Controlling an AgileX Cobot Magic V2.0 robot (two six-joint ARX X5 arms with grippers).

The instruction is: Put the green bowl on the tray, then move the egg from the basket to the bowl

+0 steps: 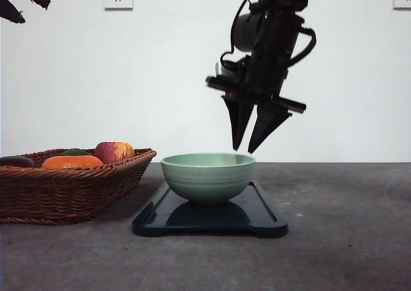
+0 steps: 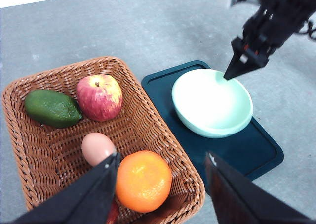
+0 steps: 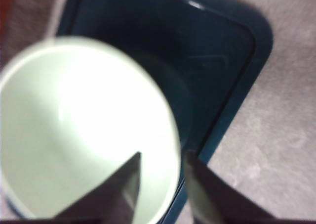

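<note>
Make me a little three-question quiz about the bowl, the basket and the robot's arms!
1. True or false: the green bowl sits on the tray.
2. Where is the egg? A in the bowl, B in the basket, C on the table.
3. Which gripper hangs over the bowl's rim?

Key: 1 true. 2 B, beside the orange. 3 The right gripper, jaws slightly apart, empty.
</note>
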